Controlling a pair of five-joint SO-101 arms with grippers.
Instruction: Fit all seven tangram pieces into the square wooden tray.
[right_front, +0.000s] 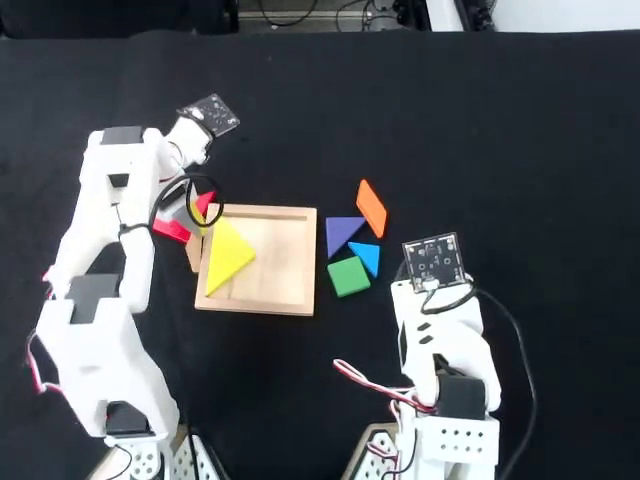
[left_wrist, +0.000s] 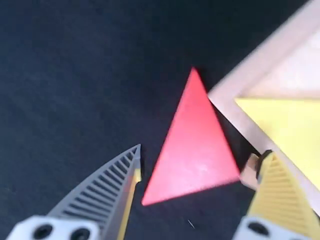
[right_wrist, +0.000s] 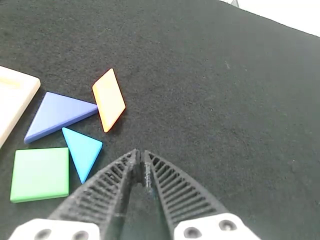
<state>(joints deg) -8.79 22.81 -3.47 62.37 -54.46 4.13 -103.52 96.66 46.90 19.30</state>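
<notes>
From above, the square wooden tray (right_front: 270, 285) lies on the black table (right_front: 520, 120) with one piece in it: a yellow triangle (right_front: 227, 255), its long edge running along the wall nearest the left arm (right_front: 100, 300) and its square corner pointing into the tray's middle. A red triangle (right_front: 172, 229) lies on the table just outside that wall, partly hidden by the arm. On the tray's other side four pieces sit close together: an orange parallelogram (right_front: 371, 207) with its long axis slanting away from the arms, a purple triangle (right_front: 343, 235), a small blue triangle (right_front: 366, 256) and a green square (right_front: 348, 276), with the right arm (right_front: 445, 370) just beside them. With a small tan piece beside the red triangle, that makes seven pieces I can count, one in the tray and six out. In the left wrist view, the left arm's fingers (left_wrist: 112, 182) are spread, one on each side of the red triangle, whose sharp tip points away from them and lies beside the tray's corner. In the right wrist view, the right arm's fingers (right_wrist: 175, 187) are pressed together over bare table, near the blue triangle's tip.
</notes>
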